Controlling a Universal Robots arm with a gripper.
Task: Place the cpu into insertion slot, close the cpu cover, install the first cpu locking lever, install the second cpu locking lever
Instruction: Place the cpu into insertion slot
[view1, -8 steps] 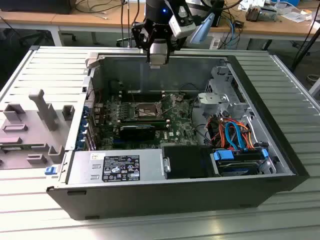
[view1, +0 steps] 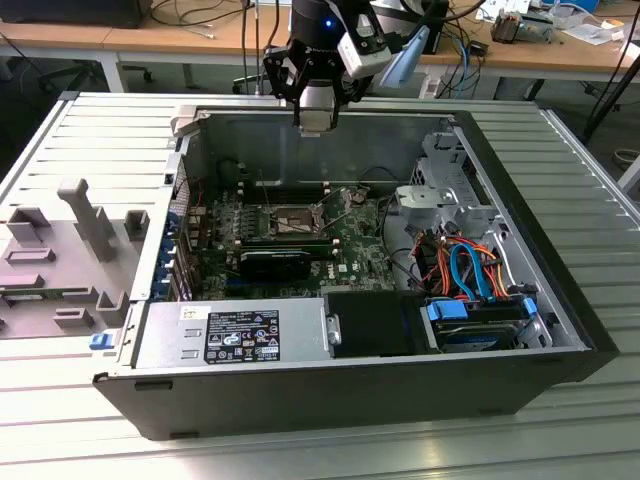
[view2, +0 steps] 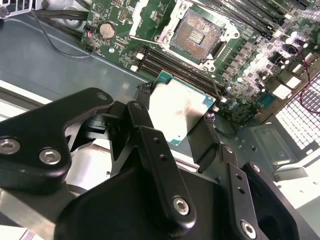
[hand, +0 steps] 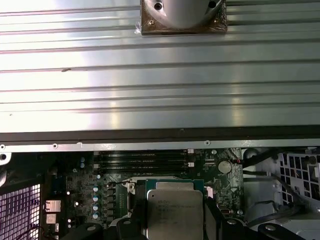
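on a ribbed metal table (view1: 60, 150) lies an open computer case (view1: 350, 395). the cpu (view2: 180, 112) is pinched by its edges in the gripper (view1: 318, 122), upper centre of the exterior view, well apart from the bare insertion slot (view2: 196, 35); a tilted or misaligned descent could bend socket contacts.

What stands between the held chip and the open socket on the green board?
Nothing visible. The fingers hold the chip in open air, and the socket lies uncovered, its contacts bare.
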